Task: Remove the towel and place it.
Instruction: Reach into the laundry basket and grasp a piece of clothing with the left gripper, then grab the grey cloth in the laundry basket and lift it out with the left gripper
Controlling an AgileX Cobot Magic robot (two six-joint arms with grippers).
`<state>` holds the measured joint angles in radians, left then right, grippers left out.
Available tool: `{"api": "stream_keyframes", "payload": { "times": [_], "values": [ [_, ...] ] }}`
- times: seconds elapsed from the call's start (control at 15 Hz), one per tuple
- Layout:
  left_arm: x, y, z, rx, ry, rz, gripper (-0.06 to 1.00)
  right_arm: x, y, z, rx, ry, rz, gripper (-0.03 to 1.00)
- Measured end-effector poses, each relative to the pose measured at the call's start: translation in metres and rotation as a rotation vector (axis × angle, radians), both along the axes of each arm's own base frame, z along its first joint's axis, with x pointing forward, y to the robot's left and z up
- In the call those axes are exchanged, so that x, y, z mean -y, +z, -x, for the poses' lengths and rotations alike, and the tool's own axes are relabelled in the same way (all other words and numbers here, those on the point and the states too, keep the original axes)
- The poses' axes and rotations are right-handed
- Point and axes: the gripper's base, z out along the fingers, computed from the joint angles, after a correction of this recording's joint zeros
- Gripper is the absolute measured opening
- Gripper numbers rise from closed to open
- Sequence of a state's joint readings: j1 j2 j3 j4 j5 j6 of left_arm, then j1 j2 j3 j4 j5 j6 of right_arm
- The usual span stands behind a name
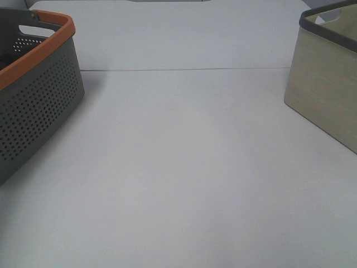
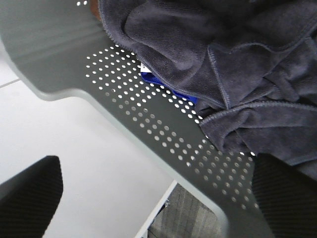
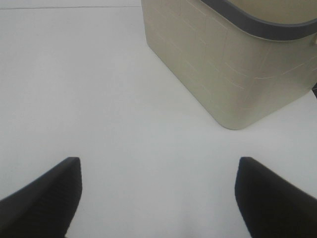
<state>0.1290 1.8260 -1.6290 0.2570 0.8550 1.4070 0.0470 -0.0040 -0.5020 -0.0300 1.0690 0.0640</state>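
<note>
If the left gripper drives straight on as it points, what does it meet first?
Likely the perforated grey basket wall, before the dark towel bunched beyond it; depth is unclear.

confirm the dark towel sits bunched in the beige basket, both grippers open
Not quite: the left wrist view shows the towel bunched in the grey perforated basket, not the beige basket. The left gripper and right gripper are indeed open.

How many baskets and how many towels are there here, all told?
Baskets: 2 (grey perforated basket, beige basket)
Towels: 1 (dark towel)
Total: 3
</note>
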Motion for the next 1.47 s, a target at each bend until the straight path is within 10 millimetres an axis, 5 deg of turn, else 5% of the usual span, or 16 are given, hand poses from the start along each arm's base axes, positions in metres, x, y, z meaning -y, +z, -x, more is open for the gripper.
{"api": "stream_keyframes", "payload": {
  "times": [0.27,0.33,0.67,1.07,1.47],
  "values": [
    [-0.003,-0.044,-0.03,-0.01,-0.107,-0.061,0.98,0.0,0.0,0.0,0.0,0.0,0.0,0.75],
    [-0.002,-0.071,-0.037,-0.025,-0.146,-0.071,0.98,0.0,0.0,0.0,0.0,0.0,0.0,0.75],
    [0.0,-0.125,-0.016,-0.128,-0.223,-0.101,0.98,0.0,0.0,0.0,0.0,0.0,0.0,0.75],
    [0.003,-0.137,-0.012,-0.104,-0.24,-0.087,0.98,0.0,0.0,0.0,0.0,0.0,0.0,0.75],
    [0.007,-0.137,-0.013,-0.102,-0.238,-0.071,0.71,0.0,0.0,0.0,0.0,0.0,0.0,0.75]
  ]
}}
